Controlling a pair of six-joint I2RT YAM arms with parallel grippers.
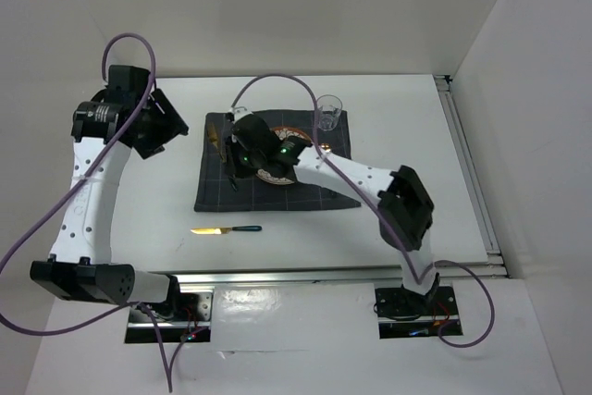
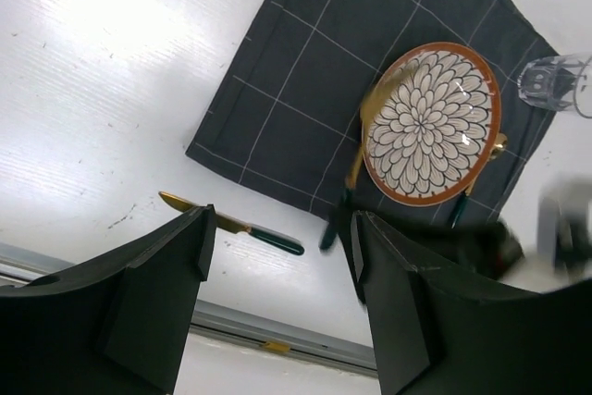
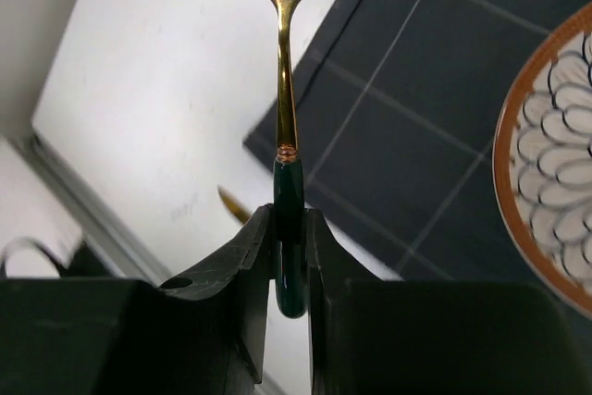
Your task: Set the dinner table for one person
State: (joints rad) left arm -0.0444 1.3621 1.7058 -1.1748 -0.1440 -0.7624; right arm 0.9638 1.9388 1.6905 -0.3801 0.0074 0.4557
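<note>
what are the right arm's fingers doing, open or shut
Shut on the fork: in the right wrist view both fingers clamp its green handle, gold head sticking out ahead.

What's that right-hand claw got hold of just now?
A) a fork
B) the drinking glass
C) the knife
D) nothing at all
A: in the right wrist view, the right gripper is shut on the green handle of a gold fork, while the knife lies on the dinner table.
</note>
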